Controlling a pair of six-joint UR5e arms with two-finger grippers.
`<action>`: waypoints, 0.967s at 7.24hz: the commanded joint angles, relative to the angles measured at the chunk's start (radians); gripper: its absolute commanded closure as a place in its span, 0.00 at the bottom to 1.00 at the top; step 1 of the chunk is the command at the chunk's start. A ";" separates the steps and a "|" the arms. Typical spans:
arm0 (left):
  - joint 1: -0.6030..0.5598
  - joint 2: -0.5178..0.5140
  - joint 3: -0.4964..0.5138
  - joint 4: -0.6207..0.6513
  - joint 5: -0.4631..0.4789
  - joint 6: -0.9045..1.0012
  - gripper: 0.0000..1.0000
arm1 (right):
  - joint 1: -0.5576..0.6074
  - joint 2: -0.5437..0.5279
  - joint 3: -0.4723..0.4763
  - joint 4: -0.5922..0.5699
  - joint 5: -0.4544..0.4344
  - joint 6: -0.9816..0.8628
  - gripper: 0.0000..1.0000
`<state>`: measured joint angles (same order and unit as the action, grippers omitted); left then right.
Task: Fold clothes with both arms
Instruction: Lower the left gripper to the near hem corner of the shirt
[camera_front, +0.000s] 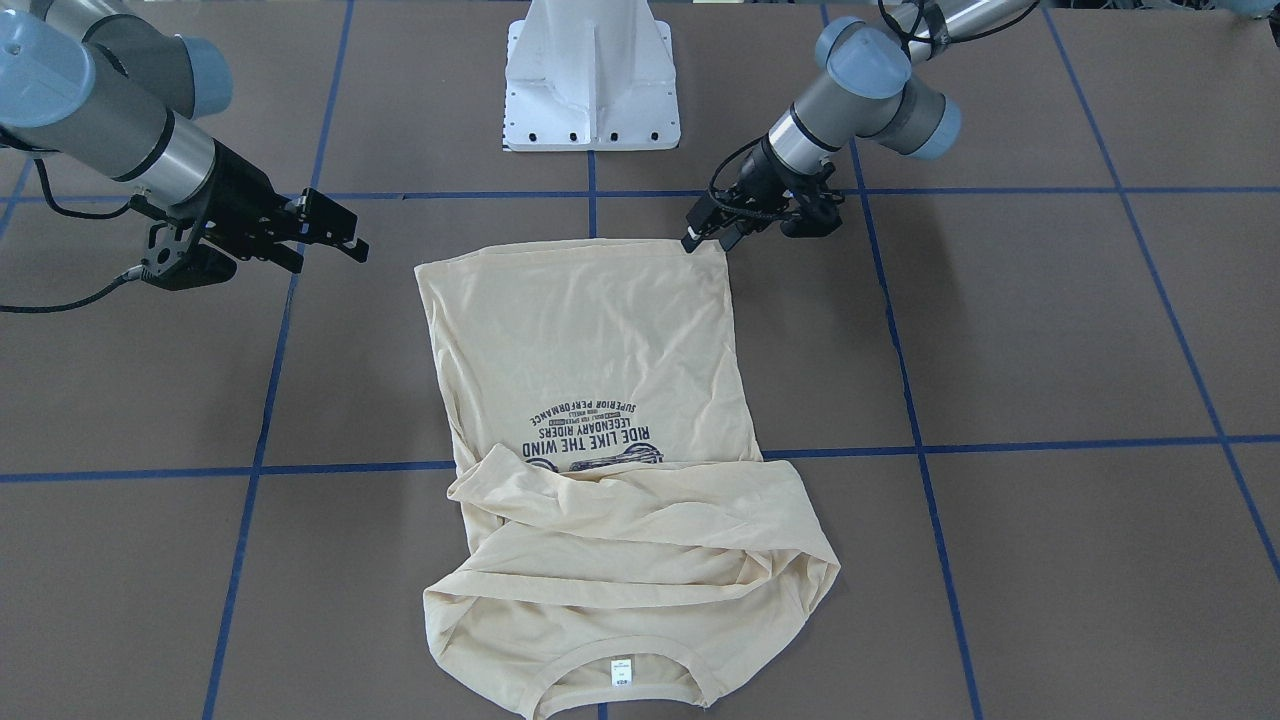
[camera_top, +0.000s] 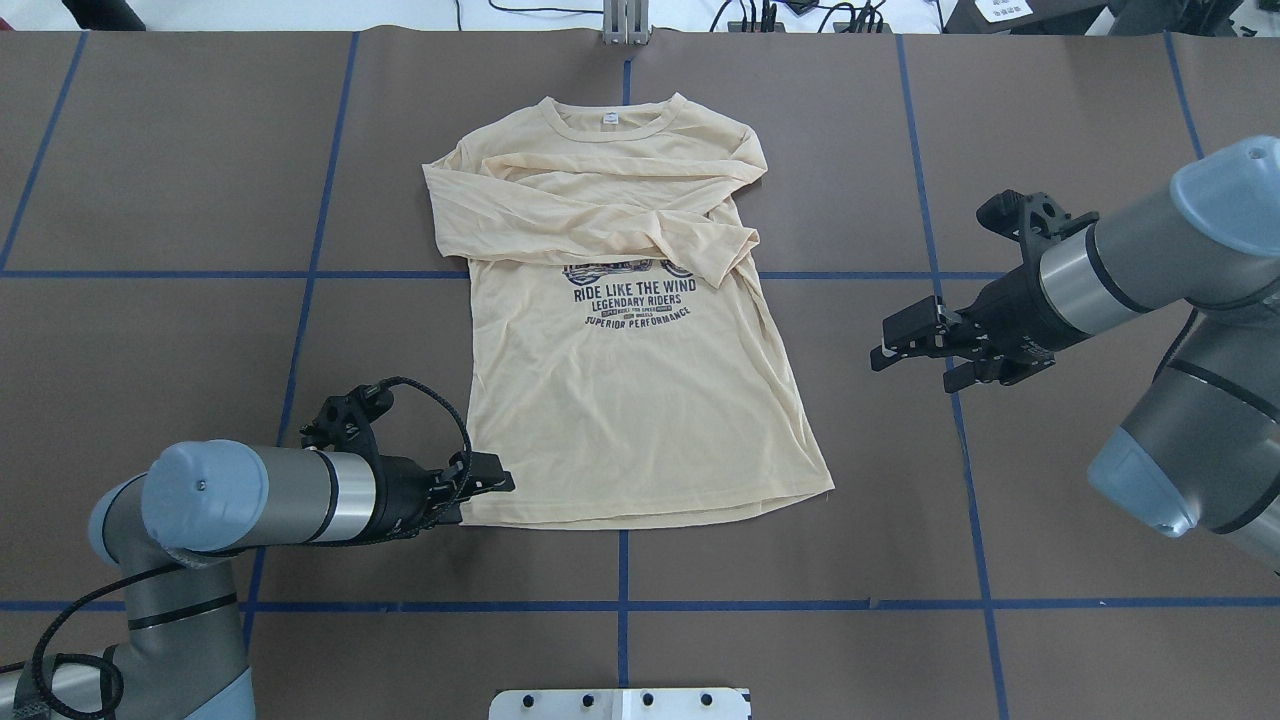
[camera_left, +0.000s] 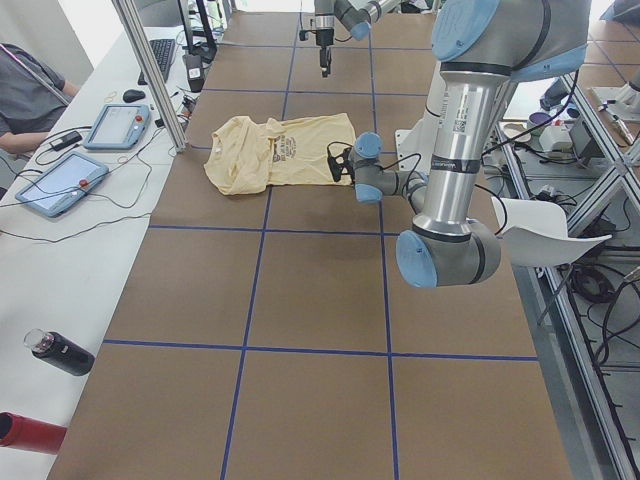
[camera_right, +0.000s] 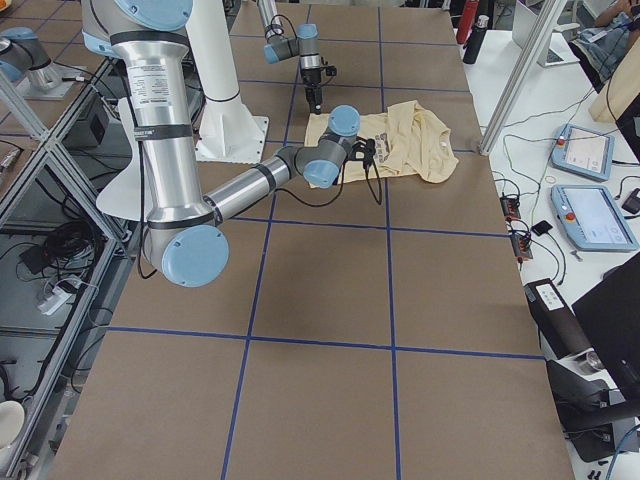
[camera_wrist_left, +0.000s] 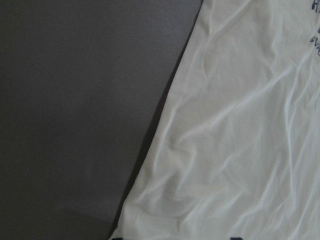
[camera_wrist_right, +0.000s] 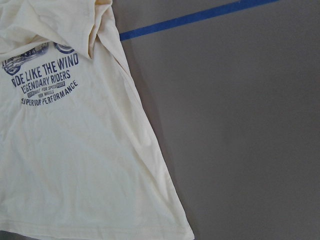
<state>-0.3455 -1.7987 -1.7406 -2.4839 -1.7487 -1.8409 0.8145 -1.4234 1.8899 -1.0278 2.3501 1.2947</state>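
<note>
Left gripper (camera_front: 708, 241), spread wide, sits at the T-shirt (camera_top: 640, 420) hem corner; right gripper (camera_top: 912, 362) hovers wide, apart.

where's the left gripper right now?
In the overhead view the left gripper is at lower left, right at the hem corner of the T-shirt nearest the robot's left side.
</note>
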 joint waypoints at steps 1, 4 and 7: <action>0.000 0.001 -0.002 0.009 0.000 0.000 0.12 | 0.000 0.000 0.000 0.000 0.000 0.000 0.00; 0.003 -0.005 -0.014 0.062 0.000 0.000 0.12 | 0.000 0.000 -0.002 0.000 0.000 0.000 0.00; 0.003 -0.007 -0.013 0.063 0.000 0.000 0.12 | 0.000 0.000 -0.002 -0.002 0.000 0.000 0.00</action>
<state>-0.3422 -1.8017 -1.7544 -2.4212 -1.7488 -1.8404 0.8145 -1.4240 1.8884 -1.0288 2.3501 1.2947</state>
